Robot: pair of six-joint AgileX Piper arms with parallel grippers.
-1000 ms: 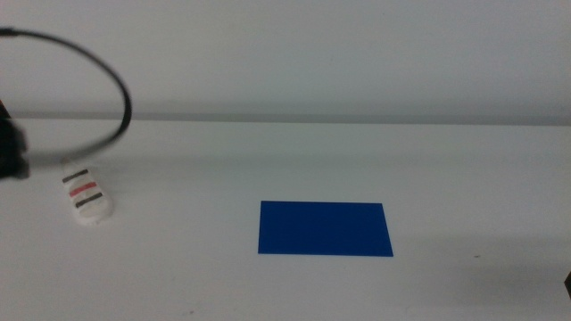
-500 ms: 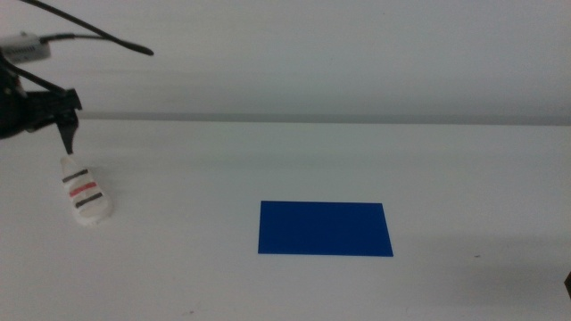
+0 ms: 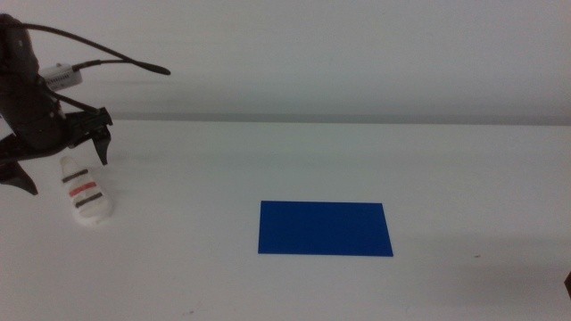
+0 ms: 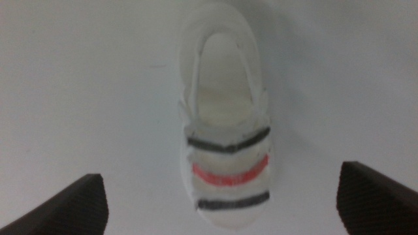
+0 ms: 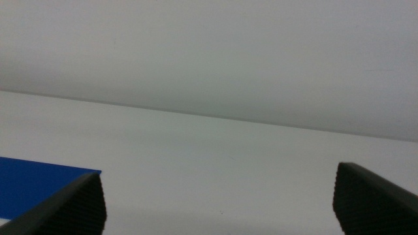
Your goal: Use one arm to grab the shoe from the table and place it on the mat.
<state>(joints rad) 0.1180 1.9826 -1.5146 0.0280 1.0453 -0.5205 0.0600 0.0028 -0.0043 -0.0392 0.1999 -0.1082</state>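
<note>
Middle view showed the left gripper (image 3: 61,165) poised over the shoe (image 3: 86,195) at the far left of the desk (image 3: 446,169), its two dark jaws spread wide, one reaching down on the near side of the shoe's heel end and the other on the far side, neither of them touching it. The shoe lay flat on its sole, well apart from the mat (image 3: 325,228), which sat near the middle of the desk with nothing on it. From the left wrist view the shoe (image 4: 225,140) lay centred between the open jaws, its long axis running away from the camera, with the open heel loop at the far end and the three straps, dark, red and dark, across the nearer part. It looked small and light, likely a moulded foam or rubbery piece, so it would probably lift with little force; the chunky white sole looked the stiffest part, while the straps and heel loop seemed thin and apt to flex or fold if pinched. The safest hold was judged to be across the sole's width at the strapped middle section, where both flanks looked roughly parallel and the mass was centred, so the shoe would hang level. The smooth white sides might be a little slippery, so a firm squeeze low on the sole seemed wise. The right gripper (image 5: 219,205) waited with its jaws spread, off to the right beyond the mat (image 5: 39,186).
</note>
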